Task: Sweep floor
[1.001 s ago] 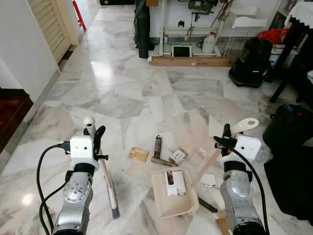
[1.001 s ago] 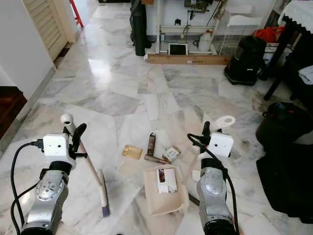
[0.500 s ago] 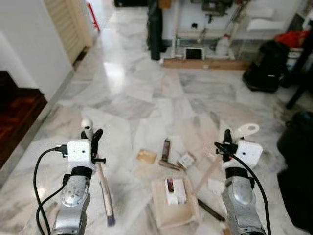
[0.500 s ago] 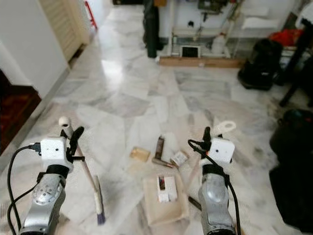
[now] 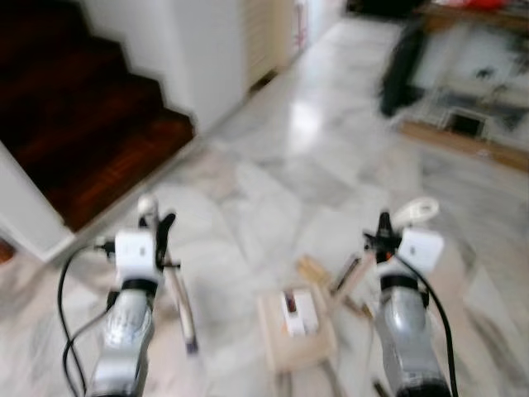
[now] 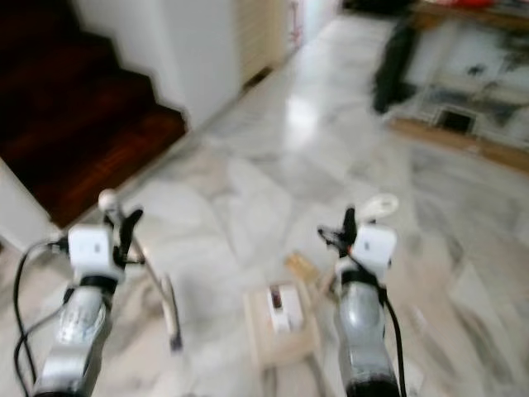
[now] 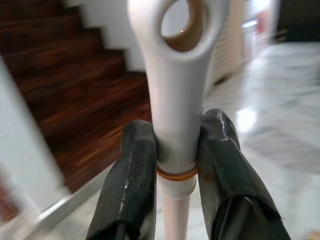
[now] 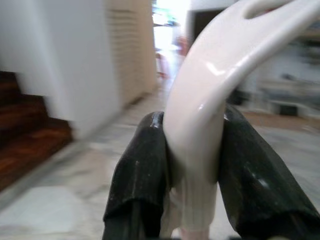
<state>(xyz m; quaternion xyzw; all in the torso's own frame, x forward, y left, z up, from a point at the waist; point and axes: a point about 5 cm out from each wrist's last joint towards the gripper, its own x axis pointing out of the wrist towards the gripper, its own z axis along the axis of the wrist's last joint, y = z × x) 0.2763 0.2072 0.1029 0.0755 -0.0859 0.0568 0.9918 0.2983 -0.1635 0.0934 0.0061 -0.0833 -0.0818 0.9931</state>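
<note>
The left end effector was clamped on the broom handle — its brush trailing on the marble floor left of the dustpan — while the right end effector gripped the dustpan handle, litter lying beside it.

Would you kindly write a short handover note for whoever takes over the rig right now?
Left pincer is shut on the white broom handle; the bristle end rests on the marble floor beside the left arm.
Right pincer is shut on the curved white dustpan handle; the beige plastic dustpan sits on the floor between the arms.
Done: one small white packet lies in the pan.
Left: small litter lies just beyond the pan, unswept. The head views are blurred.
</note>
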